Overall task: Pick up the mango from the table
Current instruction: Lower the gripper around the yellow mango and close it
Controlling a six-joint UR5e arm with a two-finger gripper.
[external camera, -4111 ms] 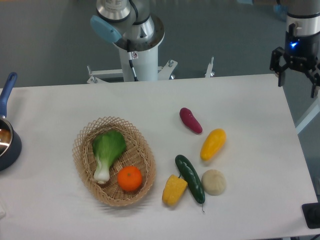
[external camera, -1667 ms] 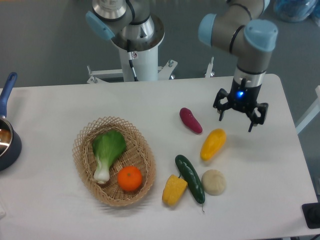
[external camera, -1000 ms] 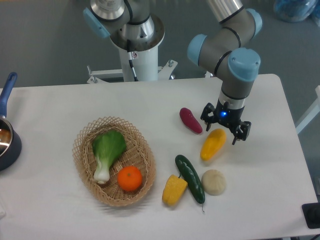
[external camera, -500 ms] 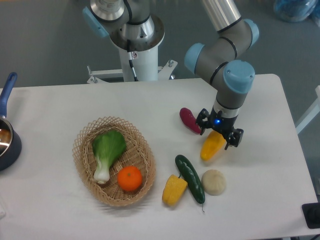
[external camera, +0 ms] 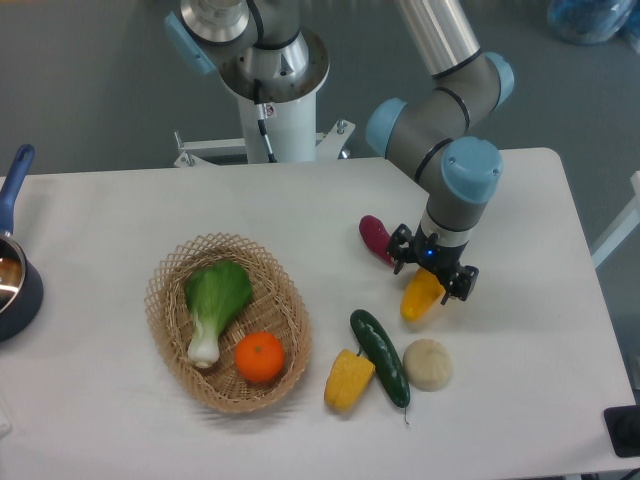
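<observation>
Mango [external camera: 420, 298], glossy yellow-orange and probably smooth, firm and slippery, is lying on the white table [external camera: 520, 330] beside the purple sweet potato [external camera: 374, 238], and we are straddling its upper end with our open gripper [external camera: 432, 272], judging its broad middle the safer hold.

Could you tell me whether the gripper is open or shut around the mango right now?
Open: the gripper has fingers spread either side of the mango, which lies on the table.
</observation>
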